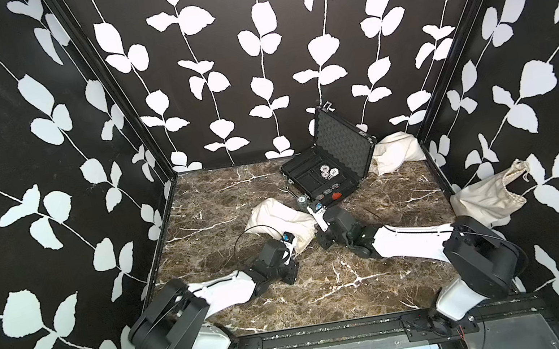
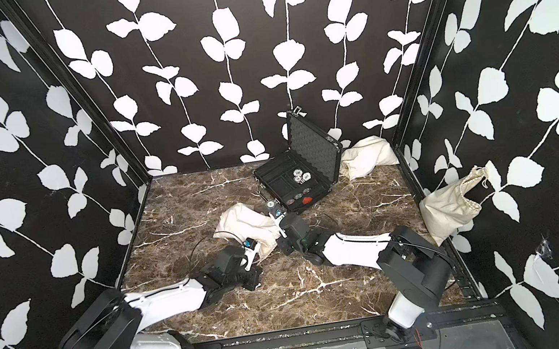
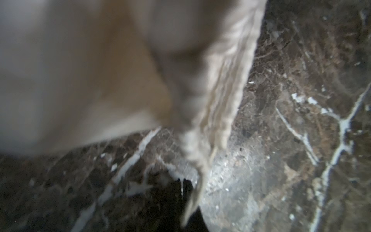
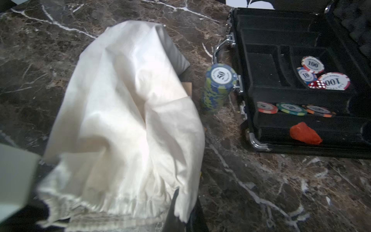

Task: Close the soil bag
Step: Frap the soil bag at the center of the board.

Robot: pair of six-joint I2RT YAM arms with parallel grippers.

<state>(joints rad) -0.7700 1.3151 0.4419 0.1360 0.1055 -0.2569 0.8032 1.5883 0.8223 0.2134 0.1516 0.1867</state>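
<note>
The soil bag [image 1: 274, 220] is a cream cloth drawstring sack lying on its side mid-table, seen in both top views [image 2: 240, 221]. My left gripper [image 1: 297, 247] sits at its near, gathered end. In the left wrist view its dark fingers [image 3: 177, 188] stand shut, and the bag's drawstring [image 3: 197, 186] trails from the puckered rim along the outside of them; I cannot tell whether it is pinched. My right gripper [image 4: 184, 211] [image 1: 312, 212] is shut on a flap of the bag's rim [image 4: 180, 200], at the side of the bag nearer the case.
An open black case [image 1: 340, 158] with poker chips stands just behind the bag, and a stack of blue chips [image 4: 217, 88] stands between them. A second cloth sack [image 1: 396, 153] lies at the back right corner, and a third [image 1: 486, 197] leans on the right wall.
</note>
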